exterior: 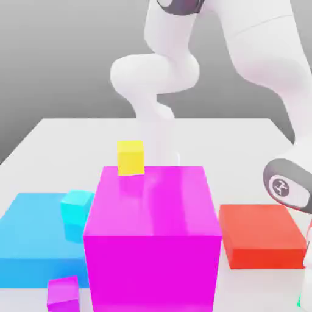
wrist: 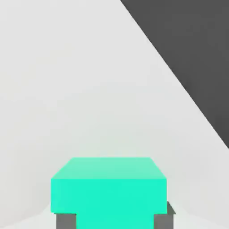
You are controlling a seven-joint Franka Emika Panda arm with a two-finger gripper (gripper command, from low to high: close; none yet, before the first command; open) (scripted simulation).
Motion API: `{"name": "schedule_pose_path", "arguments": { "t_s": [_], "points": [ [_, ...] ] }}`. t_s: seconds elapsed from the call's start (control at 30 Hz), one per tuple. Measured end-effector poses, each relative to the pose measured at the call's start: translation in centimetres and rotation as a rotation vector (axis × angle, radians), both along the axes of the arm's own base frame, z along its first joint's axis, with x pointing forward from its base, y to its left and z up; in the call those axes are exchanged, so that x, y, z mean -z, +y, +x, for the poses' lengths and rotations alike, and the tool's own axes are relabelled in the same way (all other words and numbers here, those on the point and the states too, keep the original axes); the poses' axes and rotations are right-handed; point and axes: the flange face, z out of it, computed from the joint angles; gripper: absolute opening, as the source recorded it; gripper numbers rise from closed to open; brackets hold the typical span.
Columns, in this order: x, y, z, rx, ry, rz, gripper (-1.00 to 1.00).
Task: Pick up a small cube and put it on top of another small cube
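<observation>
The small cube (wrist: 108,188) is teal-green and sits between my two dark grey fingers (wrist: 66,222), low over the white table. My gripper (wrist: 115,222) is shut on it, one finger against each side. In the exterior view the arm's wrist (exterior: 286,186) comes down at the exterior view's right edge, and a sliver of the teal cube (exterior: 300,301) shows at the bottom right corner. Other small cubes stand to the left there: a yellow one (exterior: 130,157), a lighter cyan one (exterior: 76,207) and a purple one (exterior: 63,294).
A big magenta block (exterior: 152,244) fills the middle front, with the yellow cube at its back top edge. The cyan cube rests on a flat blue slab (exterior: 27,241) at the exterior view's left. A red block (exterior: 261,236) lies close to my wrist.
</observation>
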Motion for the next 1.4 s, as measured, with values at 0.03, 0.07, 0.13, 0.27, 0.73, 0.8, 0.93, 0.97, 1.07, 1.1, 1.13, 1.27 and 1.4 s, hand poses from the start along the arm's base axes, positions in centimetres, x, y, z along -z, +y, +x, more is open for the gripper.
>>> {"name": "schedule_pose_path", "arguments": {
  "t_s": [0.03, 0.07, 0.13, 0.27, 0.73, 0.8, 0.93, 0.97, 1.07, 1.1, 1.13, 1.27, 1.4],
  "points": [
    [-1.0, 0.0, 0.0, 0.0, 0.0, 0.0, -1.0],
    [-2.2, 0.0, 0.0, 0.0, 0.0, 0.0, -1.0],
    [-4.9, 0.2, -0.1, -0.007, 0.001, 0.002, -1.0],
    [-6.8, 5.4, -1.9, -0.246, -0.009, 0.059, -1.0],
    [-15.4, -6.3, 1.5, -0.711, -0.093, -0.055, -1.0],
    [-16.6, -8.8, 1.7, -0.763, -0.094, -0.084, -1.0],
    [-18.7, -14.3, 2.0, -0.85, -0.086, -0.144, -1.0],
    [-19.2, -15.6, 1.9, -0.874, -0.082, -0.159, -1.0],
    [-20.4, -16.3, 0.2, -0.944, -0.069, -0.19, -1.0],
    [-20.6, -19.9, 0.5, -0.876, -0.058, -0.195, -1.0],
    [-20.8, -23.3, 0.4, -0.812, -0.046, -0.2, -1.0],
    [-21.8, -33.6, -3.1, -0.599, -0.01, -0.193, -1.0],
    [-22.1, -41.0, -8.1, -0.408, 0.006, -0.146, -1.0]
  ]
}}
